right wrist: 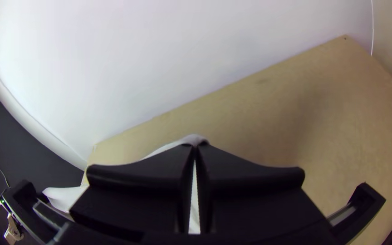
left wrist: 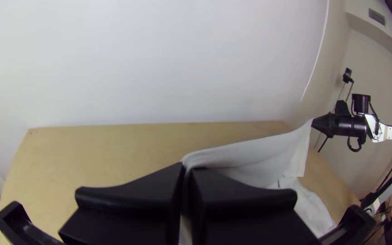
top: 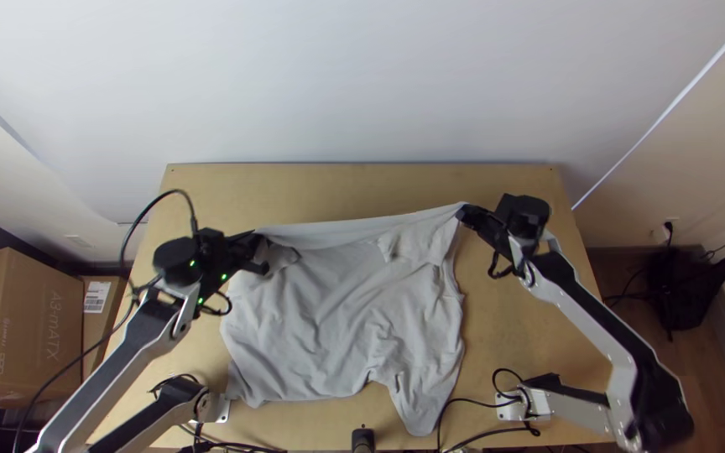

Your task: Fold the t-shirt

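A light grey t-shirt [top: 337, 319] hangs by its far edge between the two grippers, its lower part lying wrinkled on the table toward the near edge. My left gripper [top: 255, 245] is shut on the edge's left end; in the left wrist view cloth comes out between the fingertips of the left gripper [left wrist: 188, 169]. At the edge's right end, my right gripper [top: 463, 213] is shut on the cloth; the right wrist view has a fold of shirt [right wrist: 195, 139] pinched in the right gripper [right wrist: 196, 147]. The far edge is stretched nearly straight and raised above the table.
The wooden table [top: 362, 186] shows beyond the shirt and at its right, with a wall behind. Cables [top: 472, 436] and a small black device [top: 362, 438] lie at the near edge. Cardboard boxes [top: 23, 323] stand left of the table.
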